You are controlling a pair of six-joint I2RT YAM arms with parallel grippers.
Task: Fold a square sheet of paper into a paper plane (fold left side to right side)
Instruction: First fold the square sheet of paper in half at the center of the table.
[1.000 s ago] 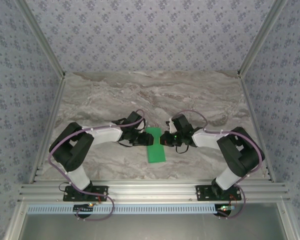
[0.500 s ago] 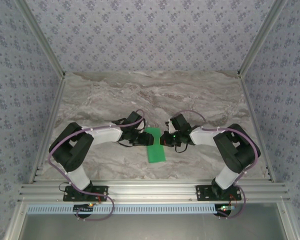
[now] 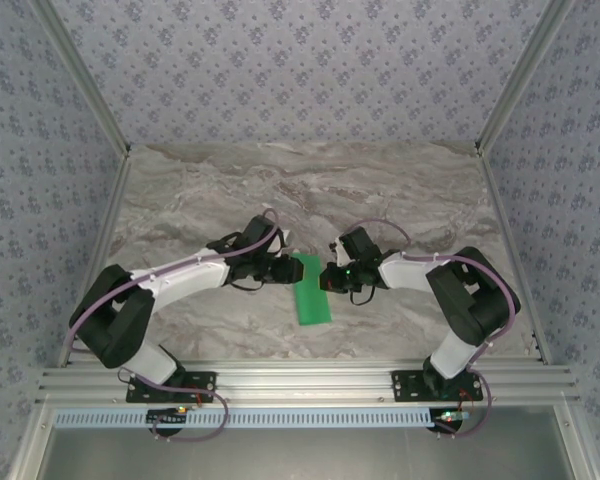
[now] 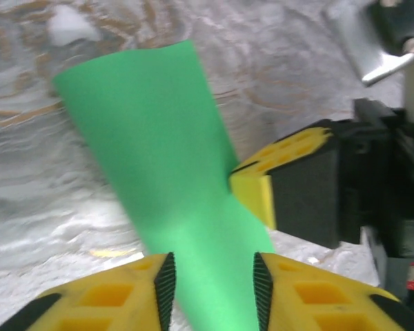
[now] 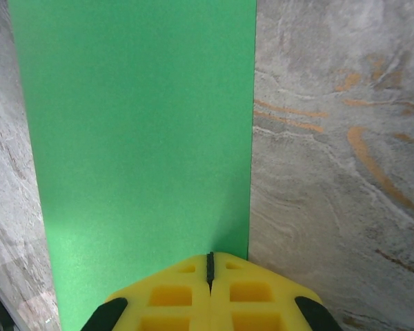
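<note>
The square sheet of paper (image 3: 312,292) lies on the marble table as a narrow bright green strip between the two grippers. My left gripper (image 3: 288,268) is at the strip's far left edge. In the left wrist view it (image 4: 210,276) stands open, and the green paper (image 4: 159,138) runs up between its yellow fingers (image 4: 124,293), bowed slightly. My right gripper (image 3: 327,277) is at the strip's right edge. In the right wrist view it (image 5: 209,258) is shut, its tips resting on the paper (image 5: 131,138) close to the straight right edge.
The marble table (image 3: 400,190) stretches far beyond the paper, framed by aluminium rails (image 3: 300,380) at the near edge and patterned walls. The right gripper's yellow finger (image 4: 259,189) and black body sit just right of the paper in the left wrist view.
The left arm has stretched out, its elbow swinging left and lower, and its gripper has risen above the paper's left edge. The right gripper has barely moved.
</note>
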